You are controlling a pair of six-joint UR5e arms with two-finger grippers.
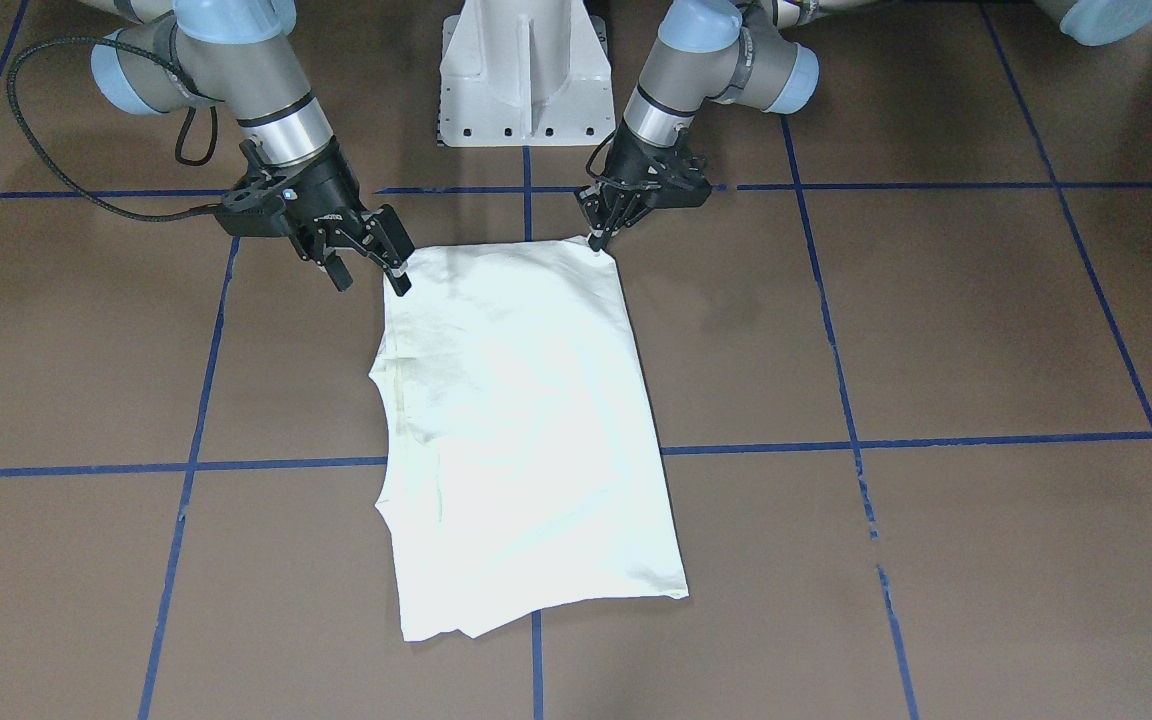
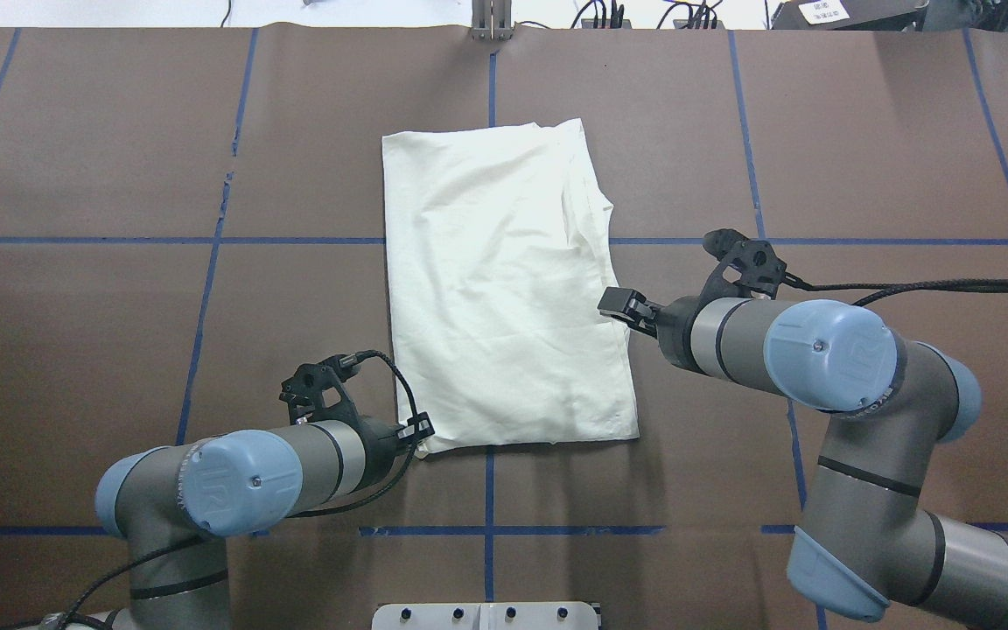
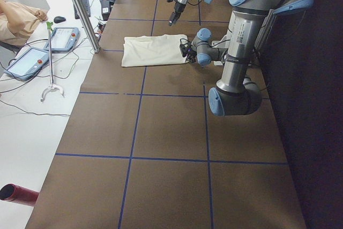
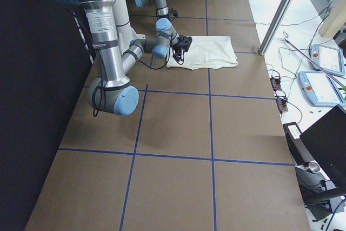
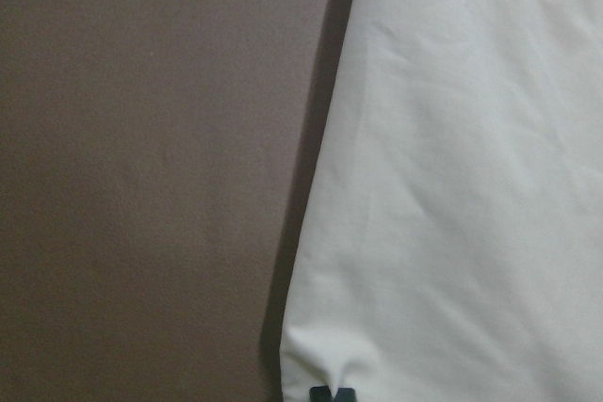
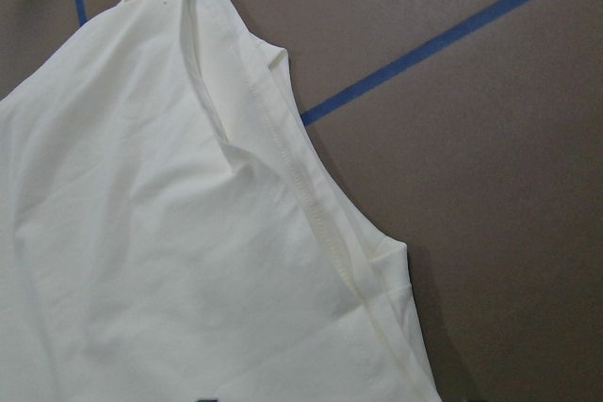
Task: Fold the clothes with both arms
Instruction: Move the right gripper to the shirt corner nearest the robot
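cream T-shirt (image 2: pixel 504 280) folded flat on counter (image 2: pixel 119 306), reaching away from both fingers | left fingers (image 2: pixel 416 430) pinched on its near corner | right fingers (image 2: pixel 619 304) spread, empty, over its side edge | soft, limp, light: grip hemmed corners

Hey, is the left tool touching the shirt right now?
Touching. In the left wrist view the left tool pinches the shirt at its corner, and the fabric puckers around the tips.
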